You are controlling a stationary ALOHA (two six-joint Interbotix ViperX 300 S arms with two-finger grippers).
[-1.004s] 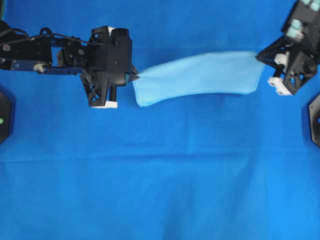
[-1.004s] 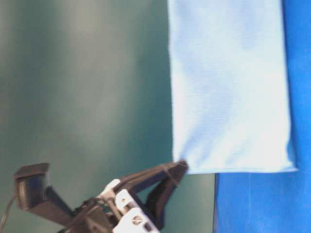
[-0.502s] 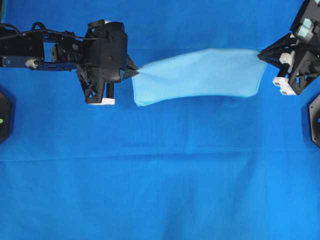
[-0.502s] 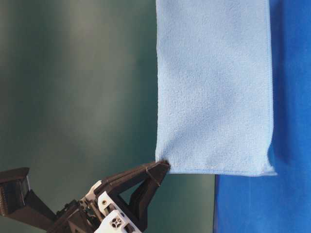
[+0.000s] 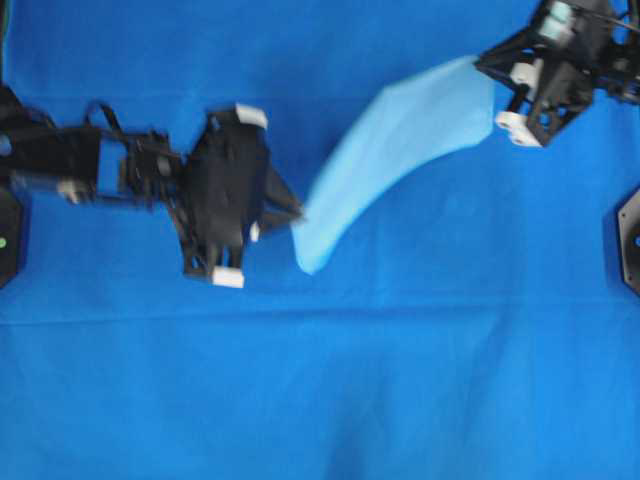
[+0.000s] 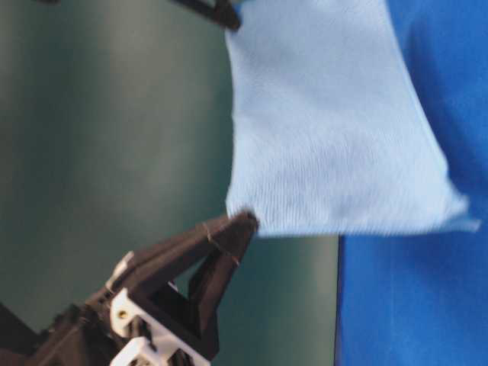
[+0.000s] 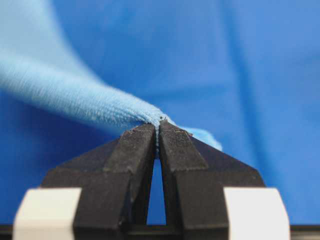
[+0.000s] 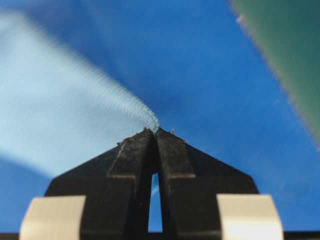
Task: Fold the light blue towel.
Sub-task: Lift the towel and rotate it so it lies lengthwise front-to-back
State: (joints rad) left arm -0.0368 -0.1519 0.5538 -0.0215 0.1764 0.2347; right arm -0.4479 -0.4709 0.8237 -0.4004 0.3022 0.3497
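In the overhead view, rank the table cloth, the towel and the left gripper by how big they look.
1. Table cloth, fills the view.
2 and 3. Towel and left gripper with its black body: too close to rank, and both are blurred and lifted.

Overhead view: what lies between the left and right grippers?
Only the light blue towel, slung between left gripper and right gripper, above the blue table cloth.

Royal-blue table cloth [image 5: 320, 380] covers counter, matte, faint horizontal crease line running across its width below middle. Dark green backdrop [image 6: 107, 137] behind cloth's far edge in table-level view. Black mount plates just past cloth's left [image 5: 8, 235] and right [image 5: 630, 240] edges.
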